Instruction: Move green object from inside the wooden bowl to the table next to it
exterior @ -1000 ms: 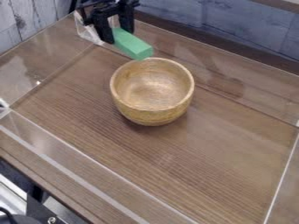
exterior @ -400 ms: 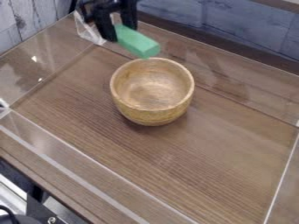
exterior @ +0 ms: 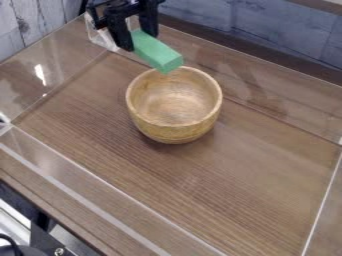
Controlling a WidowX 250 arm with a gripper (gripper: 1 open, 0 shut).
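Overhead, hand (exterior: pixel 127 38) pinching green object (exterior: pixel 158 53), long axis slanting down-right toward wooden bowl (exterior: pixel 174 104).

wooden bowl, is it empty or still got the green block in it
Empty: the wooden bowl shows bare grain inside; the gripper holds the green block above its far rim.

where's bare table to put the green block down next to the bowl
Bare table runs wide in front of and right of the wooden bowl. Left is free too. It is crowded behind the bowl, where the gripper holds the green block.
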